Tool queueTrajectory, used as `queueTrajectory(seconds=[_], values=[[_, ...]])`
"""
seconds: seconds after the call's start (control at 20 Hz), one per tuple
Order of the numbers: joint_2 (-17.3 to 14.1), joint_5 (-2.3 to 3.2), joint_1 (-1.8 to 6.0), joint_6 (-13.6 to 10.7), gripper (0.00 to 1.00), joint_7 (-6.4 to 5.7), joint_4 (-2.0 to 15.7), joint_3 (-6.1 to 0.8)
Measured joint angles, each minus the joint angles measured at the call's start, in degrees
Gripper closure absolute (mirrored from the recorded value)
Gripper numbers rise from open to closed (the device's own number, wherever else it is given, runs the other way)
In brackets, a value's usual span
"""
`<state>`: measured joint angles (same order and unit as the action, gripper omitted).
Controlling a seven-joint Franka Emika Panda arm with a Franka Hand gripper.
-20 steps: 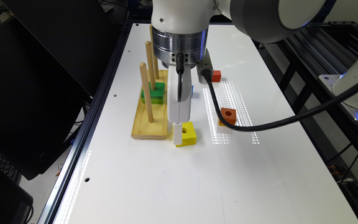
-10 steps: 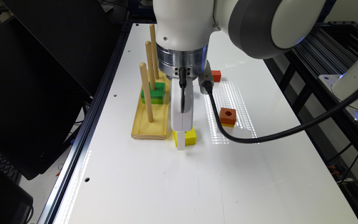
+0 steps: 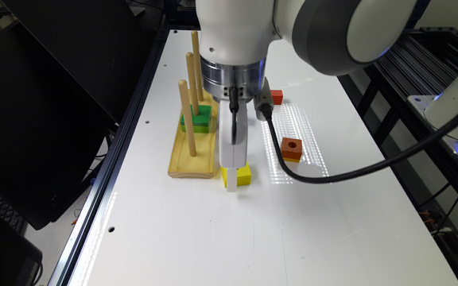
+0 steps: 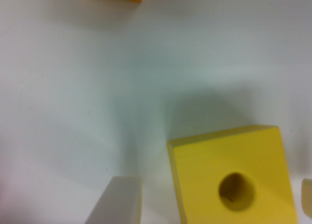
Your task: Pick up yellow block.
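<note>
The jaws [image 3: 232,183] are low over the white tabletop [image 3: 253,238], right at the yellow block [image 3: 241,174], which lies flat on the tabletop with its round hole facing up. In the wrist view one pale finger [image 4: 117,202] stands beside the yellow block [image 4: 234,177] with a narrow strip of tabletop between them, and a small pale piece shows at the opposite side of the block, so the jaws are spread apart with the block between them and are not pressing on it. In the exterior view the white finger reaches down in front of the block and hides a part of it. Just beside the jaws, on the exterior view's left, lies a wooden peg board [image 3: 192,159] with three upright pegs, and a green block [image 3: 198,118] sits on its middle peg. On the other side of the jaws, a little apart, a red-orange block with a hole [image 3: 291,149] rests on a yellow-orange block. A small red block [image 3: 276,96] lies farther away behind the wrist. A black cable [image 3: 332,174] hangs from the wrist and curves over the tabletop near the red-orange block.
</note>
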<state>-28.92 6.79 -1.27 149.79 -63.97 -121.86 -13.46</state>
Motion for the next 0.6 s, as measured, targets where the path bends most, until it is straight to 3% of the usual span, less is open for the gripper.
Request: queueTrajectory(seconds=[0.1, 0.25, 0.6], values=[[-0.1, 0.76, -0.11, 0.1, 0.0, -0.86, 0.02, 0.01], [-0.2, 1.18, -0.22, 0.2, 0.0, -1.3, 0.01, 0.07], [-0.2, 1.28, -0.23, 0.2, 0.0, -1.38, 0.01, 0.08]])
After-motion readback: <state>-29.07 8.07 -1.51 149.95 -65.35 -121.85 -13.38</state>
